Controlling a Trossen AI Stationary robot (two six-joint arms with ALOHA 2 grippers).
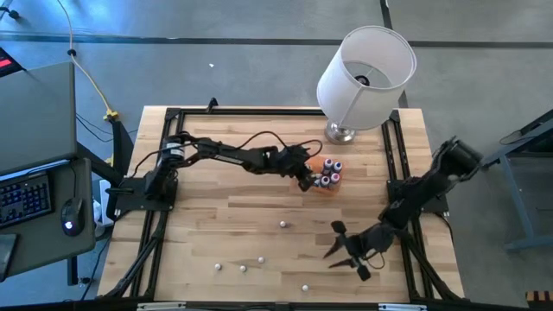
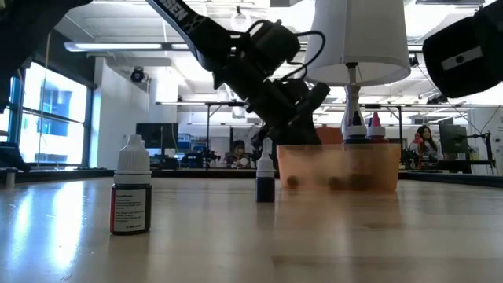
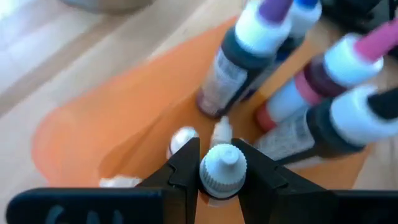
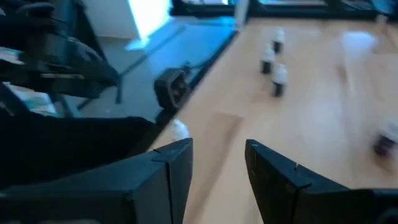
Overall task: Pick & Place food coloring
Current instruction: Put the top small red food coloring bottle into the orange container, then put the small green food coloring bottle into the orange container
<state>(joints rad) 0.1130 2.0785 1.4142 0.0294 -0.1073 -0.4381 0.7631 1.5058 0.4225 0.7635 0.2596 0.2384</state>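
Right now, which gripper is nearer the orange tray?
Left. The left gripper sits at the orange tray's edge, clasping a bottle; the right gripper hangs open far away.

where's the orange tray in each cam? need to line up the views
High view: orange tray right of table centre, below the lamp base, at the left gripper.
Low view: right of centre, behind a small bottle.
Left wrist view: fills mid-frame beyond the fingers.
Right wrist view: not in it.
Shared landmark: the capped bottles standing in it.

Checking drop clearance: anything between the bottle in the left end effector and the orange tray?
Yes, small white-capped bottles. The left end effector holds the bottle over the orange tray; the small bottles lie close below, with the standing bottles off to one side.
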